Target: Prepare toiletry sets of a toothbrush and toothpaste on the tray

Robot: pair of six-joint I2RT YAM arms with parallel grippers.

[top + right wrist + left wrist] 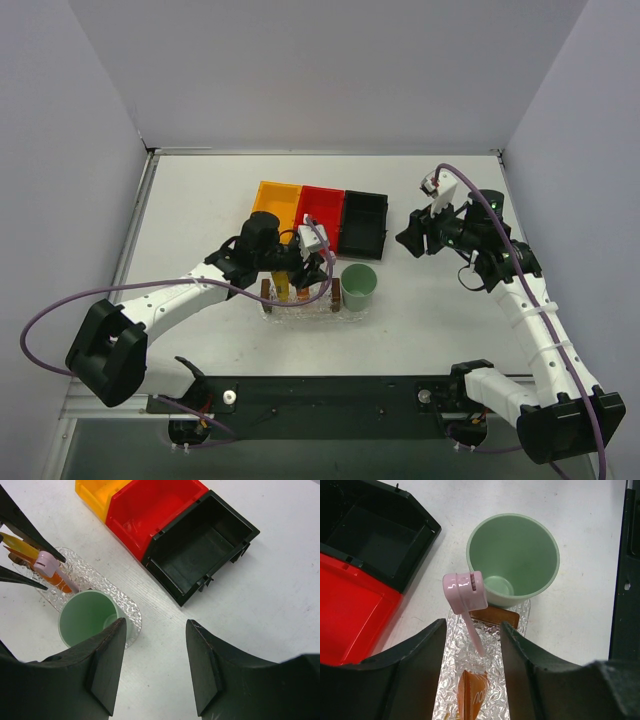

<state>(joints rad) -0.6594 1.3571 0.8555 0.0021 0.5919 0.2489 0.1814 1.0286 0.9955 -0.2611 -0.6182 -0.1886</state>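
Your left claw (472, 624) hangs over the tray (452, 665), nose down, its fingers (415, 665) parted to a middling gap with the toothbrush (465, 592) between them. The stem is far thinner than that gap, and tray shows on both sides of it in the left wrist view. Read the claw as open, not pinching. Whether the pink head leans on a fingertip, you cannot tell.

The toothbrush stands steeply, foot on the tray's middle and head up. Its long axis runs closer to the claw's own line than to the tray's length, and the next move turns on that. If you pull away it will likely stay standing, so back off in a way that doesn't knock it over.

The orange tube (472, 697) stands on the tray just beside that foot. The yellow tube (17, 542) stands beyond it, toward the tray's left end. The cup (512, 560) sits at the tray's right end.

Well to the right of the tray, your right claw (156, 624) hovers over the tabletop (200, 200), fingers apart around nothing. The left arm is much the nearer one.

Beyond the tray stand the orange bin (95, 492), red bin (150, 510) and black bin (200, 545), side by side
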